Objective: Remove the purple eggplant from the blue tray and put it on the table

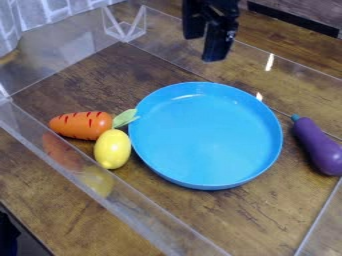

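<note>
Where my jaws hang: above the far side of the bench (80, 80), beyond the far rim of the blue tray (201, 184), pointing down and clear of everything.
Jaws: spread wide, with nothing between them.
Purple eggplant (318, 146): lying on the bare wood to the right of the tray, just beside its right rim. Its narrow stem end points far and its plump end near. It is not inside the tray.
Tray contents: nothing that I can see; the blue floor is bare from rim to rim.
Other things: an orange carrot (80, 124) and a yellow lemon (112, 149) lie together on the left, the carrot's green top close against the tray's left rim. Neither belongs to the job.
Surroundings: a clear plastic wall (67, 40) edges the bench at far left, and another runs along the near left side.
Step in hand, as I judge it: the eggplant already rests on the wood outside the tray, so the goal looks met as things lie. I hang empty, either finished or between moves.
Next move, as I judge it: if the eggplant is to be handled at all, I must travel right and nearer, come down over its plump middle, and turn so the jaws close across its width.
Care needed: the tray rim sits close on its left, so the left finger needs a clean gap. The glossy, rounded skin may slip from an off-centre pinch.
</note>
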### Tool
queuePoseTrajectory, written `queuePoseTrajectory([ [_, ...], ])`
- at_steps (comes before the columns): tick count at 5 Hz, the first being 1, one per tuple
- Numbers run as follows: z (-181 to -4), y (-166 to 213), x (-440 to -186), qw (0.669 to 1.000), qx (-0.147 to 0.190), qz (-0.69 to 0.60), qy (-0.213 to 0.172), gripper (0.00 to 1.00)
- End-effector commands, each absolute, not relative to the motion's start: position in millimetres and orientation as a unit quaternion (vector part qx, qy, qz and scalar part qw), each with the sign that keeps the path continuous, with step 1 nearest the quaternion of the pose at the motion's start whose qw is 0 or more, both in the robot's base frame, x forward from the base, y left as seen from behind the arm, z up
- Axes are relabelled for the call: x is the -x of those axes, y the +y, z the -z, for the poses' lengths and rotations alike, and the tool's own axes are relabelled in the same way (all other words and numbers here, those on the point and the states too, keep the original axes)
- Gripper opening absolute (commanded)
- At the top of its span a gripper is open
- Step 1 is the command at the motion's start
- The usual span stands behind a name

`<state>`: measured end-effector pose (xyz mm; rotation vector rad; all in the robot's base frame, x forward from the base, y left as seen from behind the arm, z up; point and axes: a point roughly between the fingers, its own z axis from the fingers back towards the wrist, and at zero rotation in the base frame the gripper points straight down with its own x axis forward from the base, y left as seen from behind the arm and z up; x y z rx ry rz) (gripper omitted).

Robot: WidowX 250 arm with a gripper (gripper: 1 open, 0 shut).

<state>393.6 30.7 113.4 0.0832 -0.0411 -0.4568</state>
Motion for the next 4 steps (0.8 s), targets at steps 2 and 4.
queuePoseTrajectory([
  [2,-119.4,19,-412,0.968,-0.050,0.243,-0.047,1.00],
  [4,-93.7,12,-420,0.965,-0.044,0.254,-0.039,1.00],
])
